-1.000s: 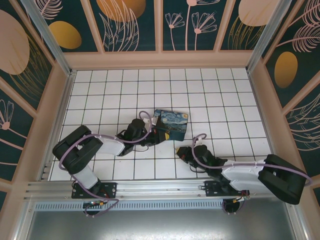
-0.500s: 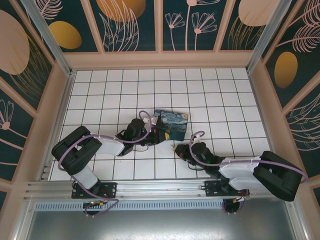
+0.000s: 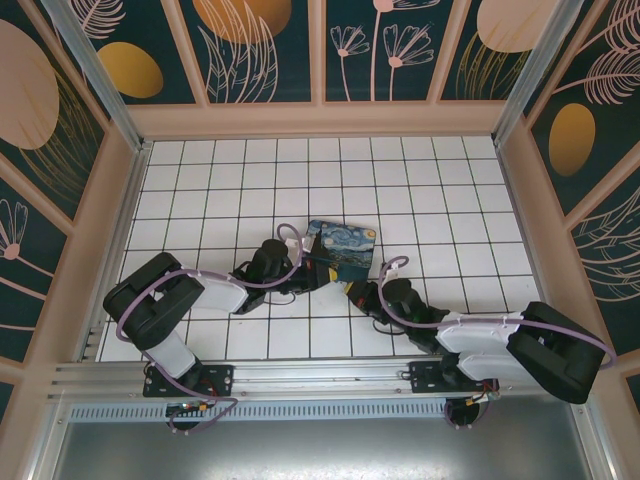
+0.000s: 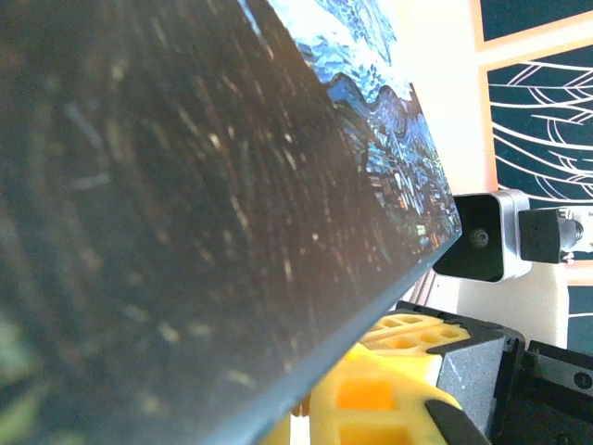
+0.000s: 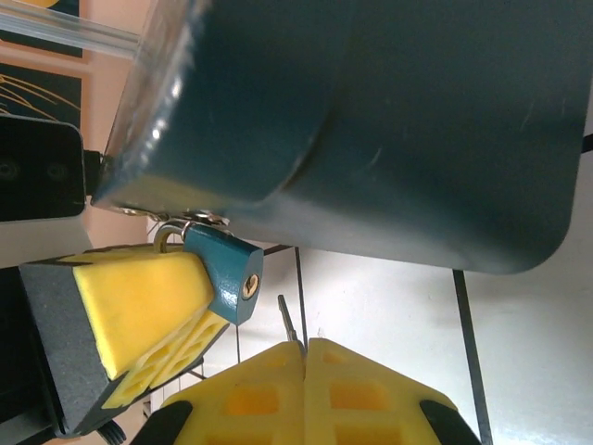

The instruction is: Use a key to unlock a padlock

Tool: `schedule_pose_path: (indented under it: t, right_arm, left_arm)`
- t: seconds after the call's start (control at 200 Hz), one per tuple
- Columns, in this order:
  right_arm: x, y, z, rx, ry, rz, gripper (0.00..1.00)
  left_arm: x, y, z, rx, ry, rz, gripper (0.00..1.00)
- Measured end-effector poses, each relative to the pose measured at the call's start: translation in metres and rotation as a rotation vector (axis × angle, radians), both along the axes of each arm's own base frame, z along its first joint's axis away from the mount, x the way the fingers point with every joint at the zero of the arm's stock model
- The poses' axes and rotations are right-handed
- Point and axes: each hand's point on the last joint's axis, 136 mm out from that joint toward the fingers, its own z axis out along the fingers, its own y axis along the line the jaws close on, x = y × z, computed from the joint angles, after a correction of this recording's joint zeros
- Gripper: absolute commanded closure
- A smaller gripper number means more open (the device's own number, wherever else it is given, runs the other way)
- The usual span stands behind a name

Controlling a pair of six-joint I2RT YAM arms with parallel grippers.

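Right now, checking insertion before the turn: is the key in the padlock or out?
Out. The key tip juts bare from the right tool, beside the padlock, whose brass keyhole shows empty.

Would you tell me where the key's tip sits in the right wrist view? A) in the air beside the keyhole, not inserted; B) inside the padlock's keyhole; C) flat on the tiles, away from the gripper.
A: the key sticks up from the shut right gripper, its tip apart from the brass keyhole of the padlock, which hangs at the corner of the box.
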Motion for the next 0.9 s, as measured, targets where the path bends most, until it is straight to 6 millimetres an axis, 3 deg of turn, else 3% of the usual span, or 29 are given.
schedule_pose_path:
  t: [0.901]
  right_arm:
    - [0.0084, 0.0039, 0.0032, -0.005, -0.004, 0.015, 1.00]
  left_arm:
    - [-0.0015, -0.0023, 0.0040, -0.024, -0.013, -0.016, 1.00]
